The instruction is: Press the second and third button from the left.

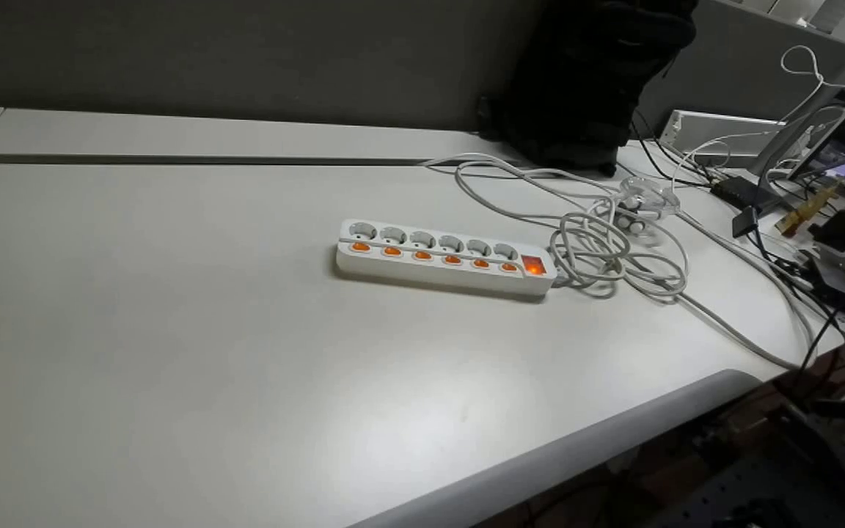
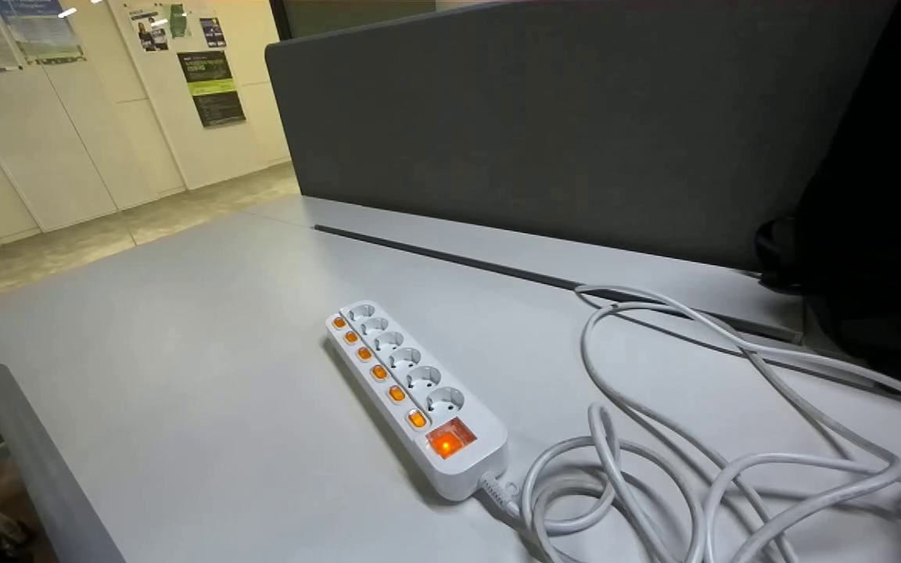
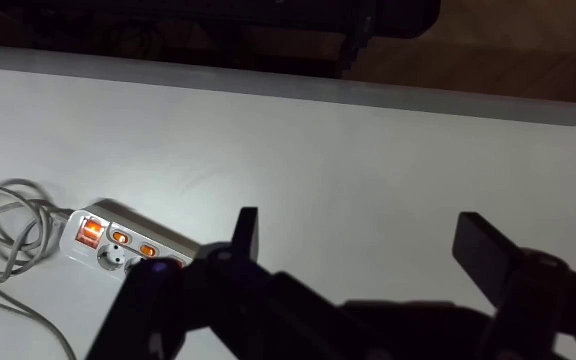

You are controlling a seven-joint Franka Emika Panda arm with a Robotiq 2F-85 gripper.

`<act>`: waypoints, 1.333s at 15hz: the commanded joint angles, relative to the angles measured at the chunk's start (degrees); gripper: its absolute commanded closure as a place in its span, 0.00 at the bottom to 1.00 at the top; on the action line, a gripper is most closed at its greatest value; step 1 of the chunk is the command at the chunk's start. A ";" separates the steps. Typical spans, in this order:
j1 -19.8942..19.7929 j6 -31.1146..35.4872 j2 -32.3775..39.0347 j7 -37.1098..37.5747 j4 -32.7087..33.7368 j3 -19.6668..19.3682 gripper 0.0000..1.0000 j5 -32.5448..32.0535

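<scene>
A white power strip (image 1: 437, 274) lies flat on the desk, also seen in an exterior view (image 2: 410, 405). It has a row of sockets, a row of small orange buttons and a larger lit red switch (image 1: 534, 265) at its cable end. Counted from the end away from the cable, the second button (image 1: 392, 251) and third button (image 1: 422, 256) show in both exterior views. In the wrist view, the cable end of the strip (image 3: 71, 239) shows at lower left; the rest is hidden behind a finger. My gripper (image 3: 358, 222) is open and empty above the desk, its fingertips just showing at the top left corner of one exterior view.
A loose white cable (image 1: 591, 246) lies coiled beside the strip's switch end. A black backpack (image 1: 584, 81) stands against the dark partition (image 1: 210, 59). A monitor, wires and small items crowd the far right. The desk's grey front edge (image 3: 288, 90) shows in the wrist view.
</scene>
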 commanded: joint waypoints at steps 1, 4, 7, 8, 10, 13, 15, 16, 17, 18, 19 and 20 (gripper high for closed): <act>0.64 -0.07 0.07 0.15 0.08 -0.58 0.00 -0.17; 0.72 0.60 1.46 0.53 -0.02 0.04 0.00 -1.46; 0.71 8.54 4.69 1.35 -1.51 0.92 0.00 -5.45; 0.58 11.82 6.10 2.11 -2.03 1.23 0.00 -7.71; 0.37 19.17 9.07 3.87 -3.20 1.41 0.00 -12.78; 0.14 29.15 14.18 8.16 -3.86 0.65 0.00 -20.29; 0.09 33.17 17.55 10.85 -3.13 -0.61 0.00 -22.51; 0.08 34.45 18.98 11.70 -2.71 -1.46 0.00 -22.61; 0.02 35.40 20.29 12.03 -2.36 -2.45 0.00 -21.78; -0.12 36.07 21.40 12.09 -2.07 -3.49 0.00 -20.59; -0.27 36.53 22.30 11.98 -1.86 -4.51 0.00 -19.52; -0.63 36.71 23.10 11.74 -1.67 -5.66 0.00 -18.27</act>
